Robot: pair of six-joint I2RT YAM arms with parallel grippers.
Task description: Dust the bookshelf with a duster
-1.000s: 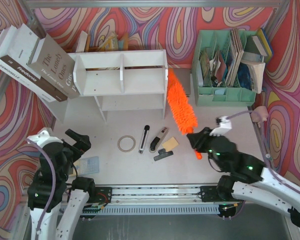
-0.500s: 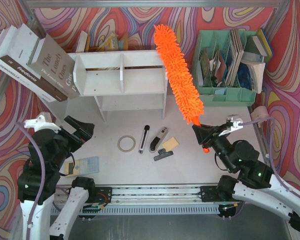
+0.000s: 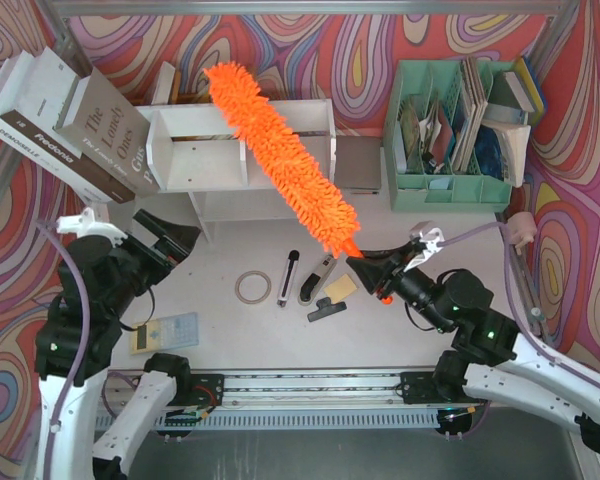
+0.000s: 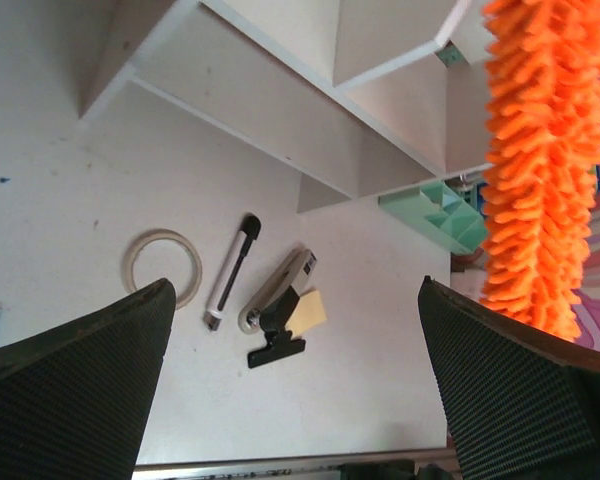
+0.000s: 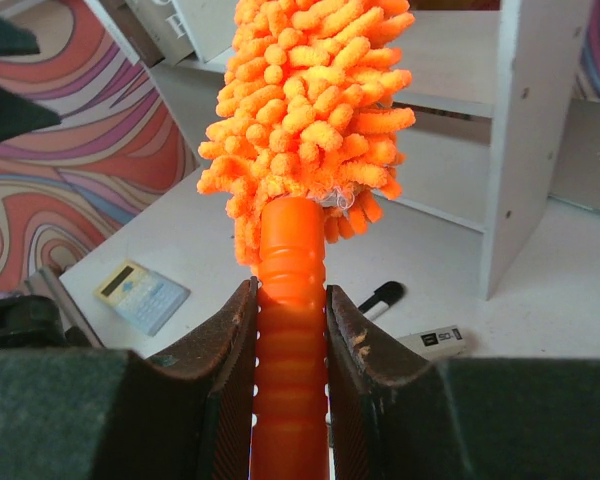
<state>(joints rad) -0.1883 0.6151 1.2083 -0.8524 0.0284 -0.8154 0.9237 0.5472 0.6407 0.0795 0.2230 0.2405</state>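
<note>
The bookshelf (image 3: 280,160) is a small white unit at the back of the table, also in the left wrist view (image 4: 280,90) and the right wrist view (image 5: 525,130). The fluffy orange duster (image 3: 280,160) slants across its front, tip over the top board's left half; I cannot tell whether it touches. My right gripper (image 3: 377,276) is shut on the duster's orange handle (image 5: 292,330), below the shaggy head (image 5: 310,110). My left gripper (image 3: 175,243) hangs open at the left, nothing between its fingers (image 4: 70,380); the duster (image 4: 545,170) shows at that view's right edge.
Leaning books (image 3: 70,125) stand left of the shelf, a mint-green organizer (image 3: 450,130) to its right. On the table in front lie a tape ring (image 3: 252,288), a pen (image 3: 288,277), a stapler-like tool (image 3: 316,278), a black clip (image 3: 326,310), a yellow note (image 3: 342,287) and a calculator (image 3: 170,330).
The duster has swung leftward, from beside the shelf's right end to slanting across its front and top. My right gripper shifted left with it. The left arm rose slightly.
</note>
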